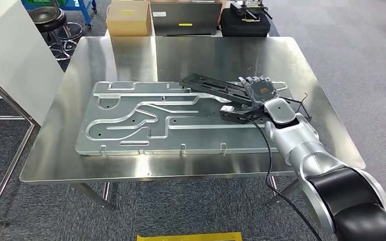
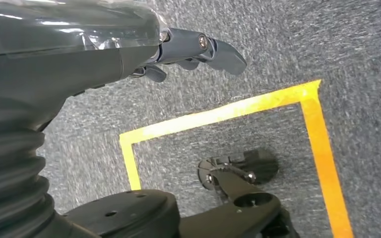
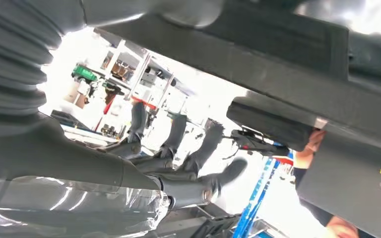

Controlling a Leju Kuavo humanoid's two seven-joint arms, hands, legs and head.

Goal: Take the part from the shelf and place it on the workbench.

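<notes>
Your right hand lies on the black part, which rests on the right half of the large stamped metal plate. Its fingers do not grasp the part (the right wrist view shows them extended). Your left hand hangs over grey carpet and yellow floor tape, fingers loosely apart, holding nothing.
</notes>
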